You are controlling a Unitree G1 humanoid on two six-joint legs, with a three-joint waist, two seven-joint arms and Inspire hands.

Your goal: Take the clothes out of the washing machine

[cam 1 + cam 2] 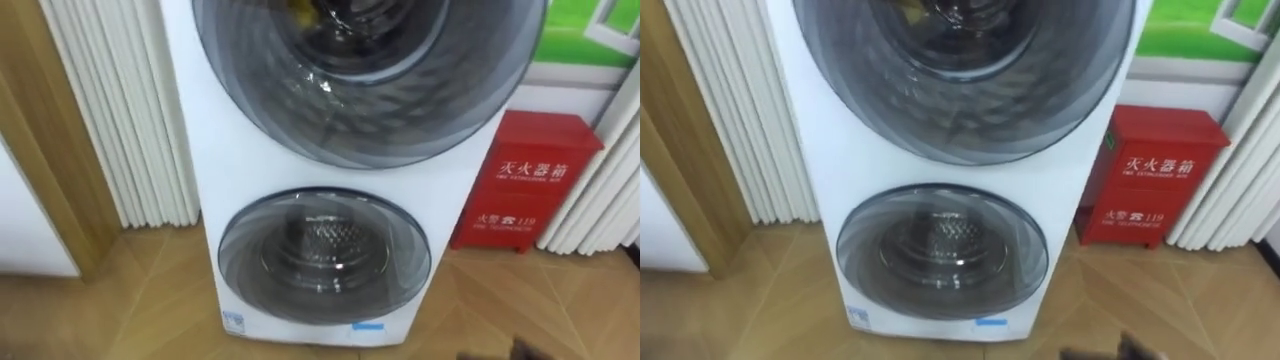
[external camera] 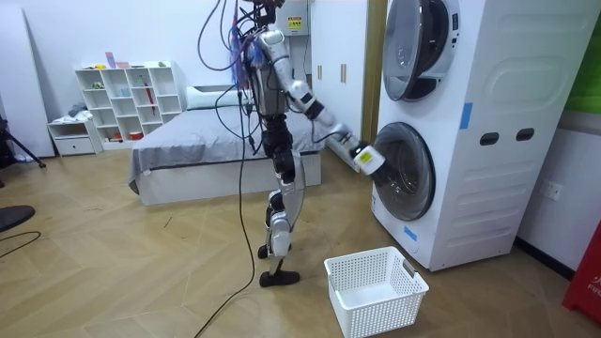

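Washing machine (image 2: 488,141) on wood floor (image 2: 141,272); bed (image 2: 207,145) seemingly made.

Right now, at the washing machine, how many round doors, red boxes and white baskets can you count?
Round doors: 2, upper door and lower door
Red box: 1
White basket: 1
Total: 4
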